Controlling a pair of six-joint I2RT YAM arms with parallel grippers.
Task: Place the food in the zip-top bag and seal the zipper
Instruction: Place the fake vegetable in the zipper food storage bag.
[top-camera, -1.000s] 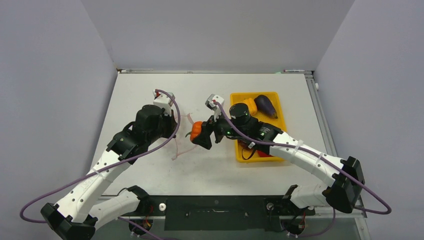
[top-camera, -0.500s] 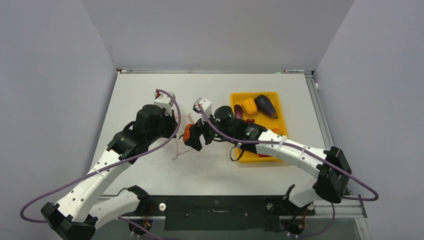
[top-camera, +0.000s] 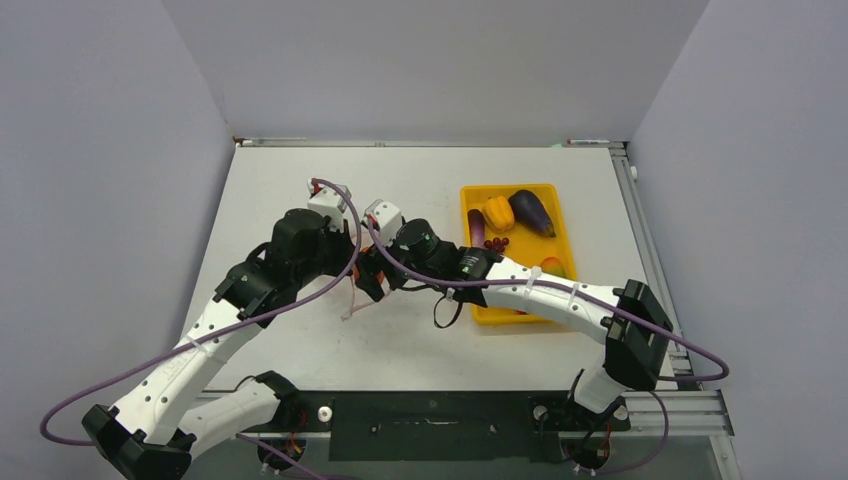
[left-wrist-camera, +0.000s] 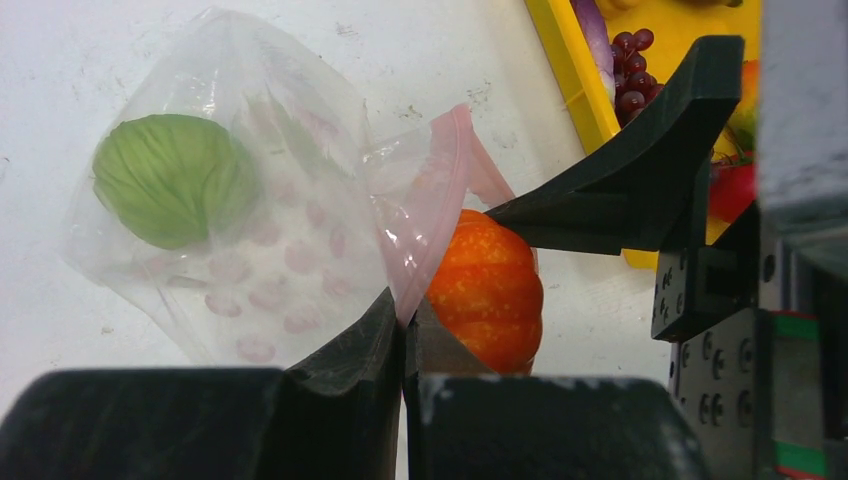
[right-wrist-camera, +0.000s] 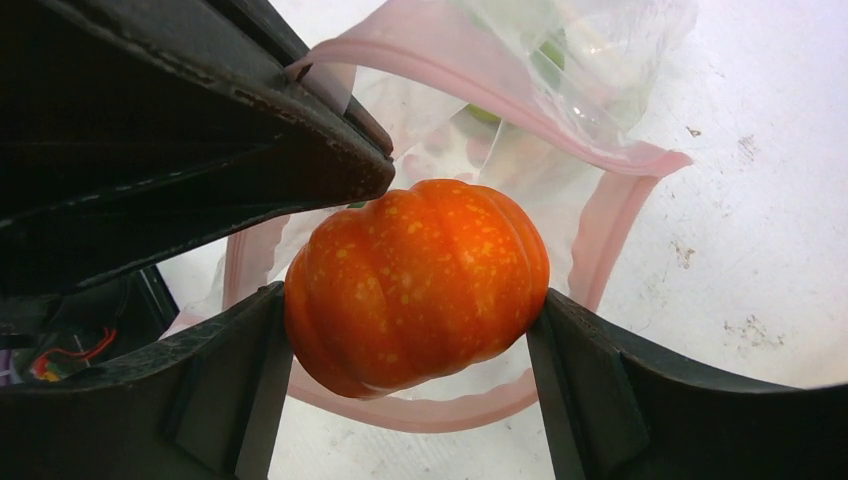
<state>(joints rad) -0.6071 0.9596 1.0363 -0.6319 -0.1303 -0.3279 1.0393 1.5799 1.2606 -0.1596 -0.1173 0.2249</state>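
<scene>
A small orange toy pumpkin (right-wrist-camera: 415, 285) is being pinched across its sides by the two black fingers of the right gripper (right-wrist-camera: 408, 300). Directly ahead of it is the mouth of the clear, floppy zip-top bag printed with pale pink dots (left-wrist-camera: 250, 250). From the right wrist, the narrow pink zipper strip (right-wrist-camera: 610, 230) is showing as an open loop ringing the pumpkin. The pumpkin is sitting right at that opening, though I cannot tell whether it is across the rim. The bag's body is lying on the white table (top-camera: 300, 190) beyond the mouth, towards the robot's left, with a round green leafy toy vegetable (left-wrist-camera: 165, 180) already inside.

The left gripper (left-wrist-camera: 405, 325) is pressing its fingertips together on one lip of the pink strip, lifting it so the mouth gapes.

From above, the right arm is stretching far to the left across the table, its wrist nearly meeting the left wrist. The left arm is bending forward over the bag, hiding most of it.

In the rigid yellow tray (top-camera: 510, 187), well apart to the right, a purple eggplant (top-camera: 532, 212), a yellow pepper (top-camera: 498, 213) and a dark red grape bunch (top-camera: 497, 243) are waiting.
</scene>
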